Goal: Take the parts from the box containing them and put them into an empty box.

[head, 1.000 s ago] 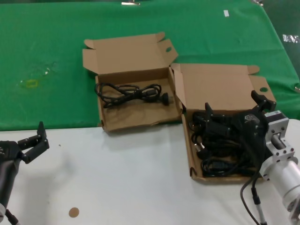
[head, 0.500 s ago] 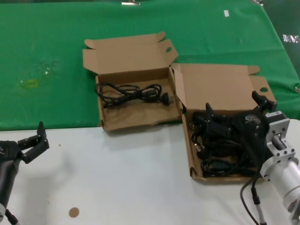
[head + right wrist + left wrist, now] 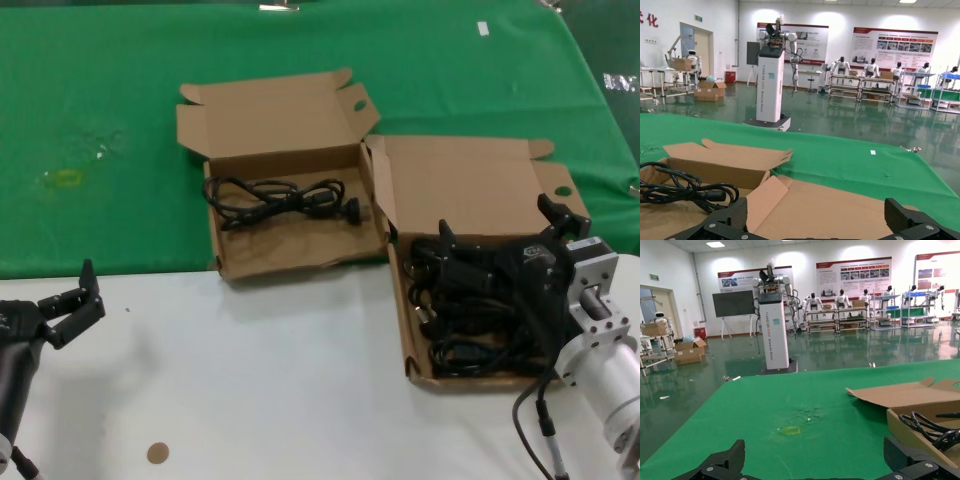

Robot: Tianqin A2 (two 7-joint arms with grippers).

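Note:
The larger box point(image 3: 408, 330) sits at the right and holds a pile of black cords point(image 3: 455, 325). My right gripper point(image 3: 497, 225) hangs over that pile, open, with nothing between its fingers; the right wrist view shows its own jaws point(image 3: 816, 212) spread wide before the box's folded-back lid point(image 3: 850, 210). The smaller box point(image 3: 295, 258) stands left of it on the green cloth, with one coiled cord point(image 3: 285, 195) point(image 3: 685, 190) inside. My left gripper point(image 3: 78, 300) point(image 3: 815, 455) waits open over the white table at the far left, holding nothing.
A green cloth point(image 3: 100, 100) covers the far part of the table, with a yellowish mark point(image 3: 65, 178) on it. The near part is white tabletop point(image 3: 260, 380) with a small brown disc point(image 3: 157, 453). Both boxes' lids lie folded back behind them.

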